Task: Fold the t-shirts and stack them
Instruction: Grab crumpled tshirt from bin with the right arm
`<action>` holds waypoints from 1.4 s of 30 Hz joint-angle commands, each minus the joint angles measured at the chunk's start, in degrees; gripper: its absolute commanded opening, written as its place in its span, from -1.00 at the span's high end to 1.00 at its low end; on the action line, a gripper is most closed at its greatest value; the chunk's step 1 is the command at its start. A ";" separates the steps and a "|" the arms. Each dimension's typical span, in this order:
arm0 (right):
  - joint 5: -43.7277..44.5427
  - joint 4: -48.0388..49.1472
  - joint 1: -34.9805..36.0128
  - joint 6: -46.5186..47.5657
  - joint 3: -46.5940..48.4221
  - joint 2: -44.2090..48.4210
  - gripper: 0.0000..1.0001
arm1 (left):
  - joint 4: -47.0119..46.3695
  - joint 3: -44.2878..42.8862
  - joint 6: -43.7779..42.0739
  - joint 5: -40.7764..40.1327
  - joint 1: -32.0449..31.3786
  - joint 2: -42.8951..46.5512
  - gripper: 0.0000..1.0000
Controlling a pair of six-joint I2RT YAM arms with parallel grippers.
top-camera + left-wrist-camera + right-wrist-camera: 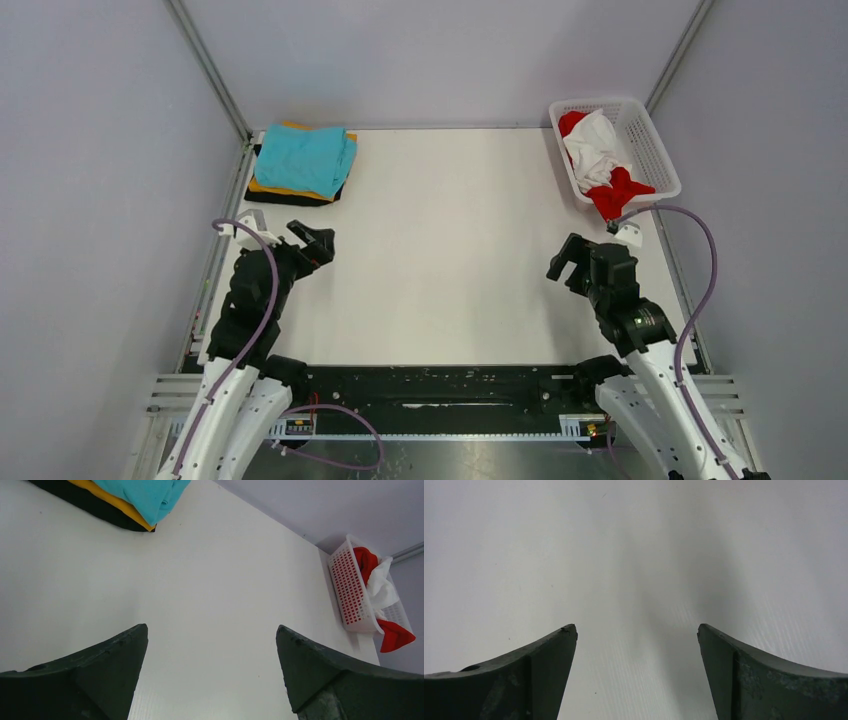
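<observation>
My left end effector hangs over the white surface at about 8 o'clock in the overhead view. Its two dark fingers stand wide apart with nothing between them. My right end effector mirrors it at about 4 o'clock, also spread wide and empty. Its own wrist camera shows only bare surface beyond the fingertips.

The folded pile lies in the far left corner, around 10 o'clock. A teal t-shirt is on top, an orange t-shirt peeks out beneath it, and a black t-shirt is at the bottom, showing along the near and left edges. The pile is near my left end effector, at roughly 12 o'clock from it.

In the far right corner, around 2 o'clock, a white plastic mesh basket sits at a slight angle to the surface edge. A crumpled white t-shirt is bunched inside it. A red t-shirt lies under and around the white one and spills over the basket's near rim. Red cloth also shows at the far end of the basket, and I cannot tell whether it is the same garment. The basket is near my right end effector, at about 1 o'clock from it, and the two are not touching.
</observation>
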State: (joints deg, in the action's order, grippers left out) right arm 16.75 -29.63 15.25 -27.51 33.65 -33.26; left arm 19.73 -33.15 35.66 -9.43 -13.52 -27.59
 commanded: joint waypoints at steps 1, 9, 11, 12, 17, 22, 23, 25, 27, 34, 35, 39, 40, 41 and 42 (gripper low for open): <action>-4.77 3.98 -0.29 0.32 6.57 -4.14 -0.97 | -6.35 -0.25 -1.49 1.73 -0.10 -1.50 -0.98; -5.29 13.42 -3.05 2.07 21.86 -22.95 -0.97 | -5.89 -0.52 -1.04 -2.32 -0.04 -6.02 -0.98; -5.87 13.52 -6.60 1.86 26.98 -28.79 -0.97 | -5.92 -0.53 -1.36 -2.38 -0.04 -6.47 -0.98; -6.66 13.58 -8.29 1.66 29.26 -31.55 -0.97 | -6.05 -0.39 -1.40 -2.44 -0.02 -6.58 -0.98; -6.86 10.97 -12.55 5.29 42.23 -45.97 -0.97 | -4.95 -0.07 -1.67 -4.64 -0.04 -6.85 -0.98; -5.23 7.10 -14.82 8.78 54.37 -57.27 -0.97 | -4.86 0.05 -1.71 -5.53 -0.01 -7.24 -0.98; -5.19 6.88 -14.87 9.05 56.17 -59.28 -0.97 | -4.89 -0.10 -1.82 -5.59 0.01 -7.48 -0.98; -4.99 5.45 -14.87 9.74 59.92 -63.45 -0.97 | -4.59 -0.23 -1.99 -6.11 -0.06 -7.99 -0.98; -4.28 4.15 -16.66 10.25 63.76 -67.92 -0.94 | -4.41 -0.37 -1.96 -6.52 0.03 -8.46 -0.98; -4.30 2.87 -16.88 10.95 73.27 -79.18 -0.82 | -4.72 -0.84 -2.06 -7.24 -0.01 -10.41 -0.98; -3.84 2.59 -16.95 11.05 74.03 -80.36 -0.82 | -4.60 -0.89 -2.07 -7.64 0.04 -10.64 -0.98; -3.31 1.27 -17.11 11.83 76.68 -84.97 -0.73 | -4.73 -0.91 -2.05 -8.44 0.03 -11.19 -0.98; -3.24 1.06 -17.17 11.87 77.14 -85.78 -0.68 | -4.70 -0.89 -2.08 -8.61 -0.01 -11.27 -0.98; -3.28 0.93 -17.32 12.05 77.40 -86.43 -0.61 | -4.71 -0.90 -2.07 -8.71 -0.02 -11.33 -0.98; -2.97 0.88 -17.47 12.11 77.57 -86.91 -0.55 | -4.77 -0.87 -2.16 -8.81 0.03 -11.38 -0.98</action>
State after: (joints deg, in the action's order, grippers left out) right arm 11.53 -27.05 -1.85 -16.80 107.68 -118.34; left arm 17.08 -33.15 34.35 -15.94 -13.52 -38.87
